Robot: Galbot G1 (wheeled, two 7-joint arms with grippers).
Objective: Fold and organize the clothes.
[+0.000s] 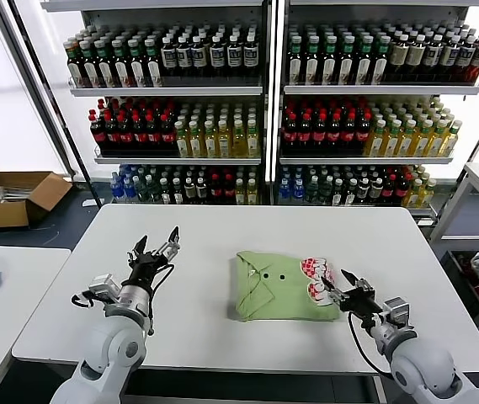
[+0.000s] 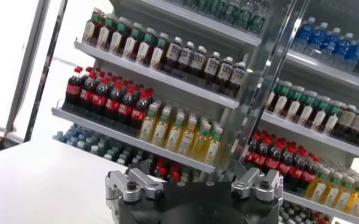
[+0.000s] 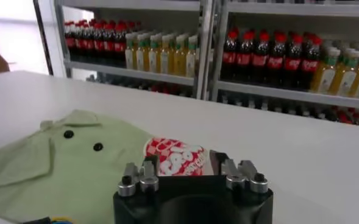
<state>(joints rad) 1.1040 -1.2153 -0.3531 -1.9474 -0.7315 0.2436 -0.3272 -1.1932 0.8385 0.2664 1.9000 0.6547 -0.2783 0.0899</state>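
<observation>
On the white rectangular table (image 1: 222, 252), the light green short-sleeved collared shirt (image 1: 277, 286) lies folded into a compact block near the middle, its longer side running parallel to the shelves, its red-and-white printed patch (image 1: 315, 279) on the edge nearest the right arm. The right gripper (image 1: 346, 292) sits just beside that patch edge, jaws parted and holding nothing, so it is clearly the nearer one. The left gripper (image 1: 157, 246) hovers well apart from the shirt, jaws spread wide and empty.
</observation>
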